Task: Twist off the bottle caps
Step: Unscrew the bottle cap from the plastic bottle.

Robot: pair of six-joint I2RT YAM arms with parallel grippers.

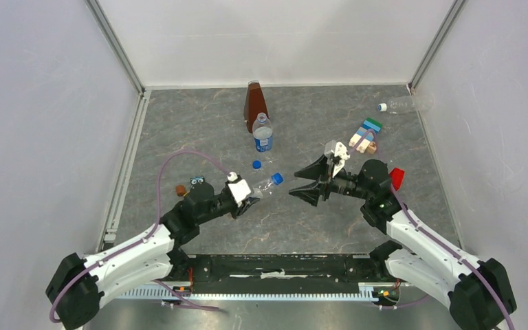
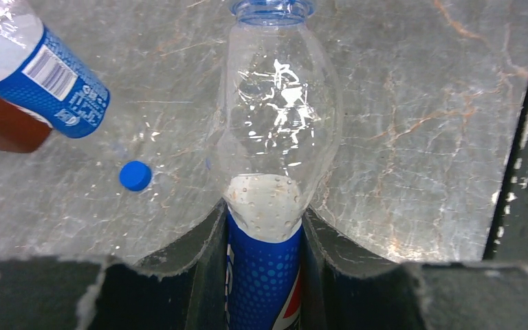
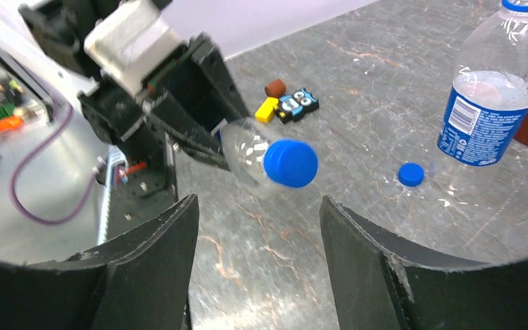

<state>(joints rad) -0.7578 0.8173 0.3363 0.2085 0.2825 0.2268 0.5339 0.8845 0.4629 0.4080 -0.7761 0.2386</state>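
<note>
Obs., mid-task. Your left gripper (image 2: 265, 216) was clenched on the labelled lower half of the held bottle (image 2: 275, 124). It kept the bottle lifted off the table (image 1: 199, 130) and lying roughly level, mouth toward the other arm. The blue cap (image 3: 290, 163) sat on that mouth, facing straight into your right wrist camera.

Your right gripper (image 3: 258, 200) stood released, fingers spread wide and holding nothing. The cap was framed between and just beyond them, with a clear gap on either side and no contact.

Elsewhere:
- The standing bottle (image 1: 263, 135) was upright in front of the brown pyramid (image 1: 254, 100), its neck bare.
- A loose blue cap (image 1: 256, 164) lay on the table just beside it, so I judged that one done.
- The third bottle (image 1: 409, 104) lay on its side at the far right corner with its white cap (image 1: 382, 107) on, well apart from both arms and apparently not yet done.

Step in hand, as I read it: the second of three caps, with your right arm lined up but not yet gripping (whether the cap had already been loosened at all, the views could not tell me).

Next move, my judgement: bring the right fingers forward until the pads straddle the cap's rim, not the neck below it. Then close squarely and turn about the bottle's long axis. Your left grip has to hold against that twist, and a thin clear bottle could crumple or spin in the jaws. Keep the two wrists coaxial, or the cap may bind.
</note>
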